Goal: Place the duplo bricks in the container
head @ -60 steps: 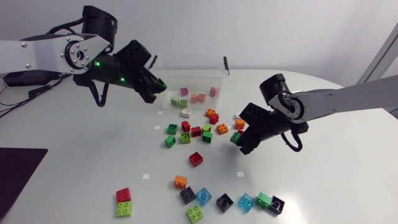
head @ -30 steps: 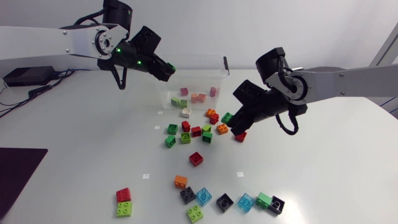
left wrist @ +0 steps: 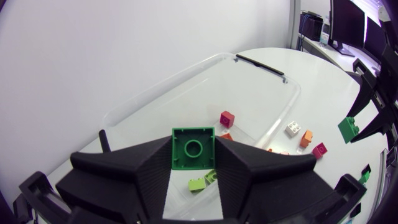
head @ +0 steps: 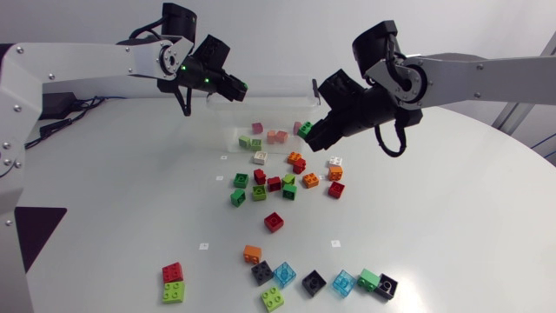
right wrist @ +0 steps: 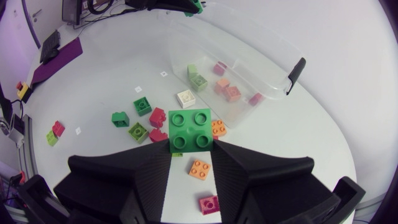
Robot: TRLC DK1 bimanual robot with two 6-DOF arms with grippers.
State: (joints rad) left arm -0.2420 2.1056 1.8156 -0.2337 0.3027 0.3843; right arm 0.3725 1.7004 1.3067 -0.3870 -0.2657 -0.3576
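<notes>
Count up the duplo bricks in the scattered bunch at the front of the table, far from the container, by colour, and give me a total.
Red brick: 1
Green bricks, light or mid: 3
Orange brick: 1
Clear blue bricks: 2
Black or dark grey bricks: 3
Total: 10
</notes>
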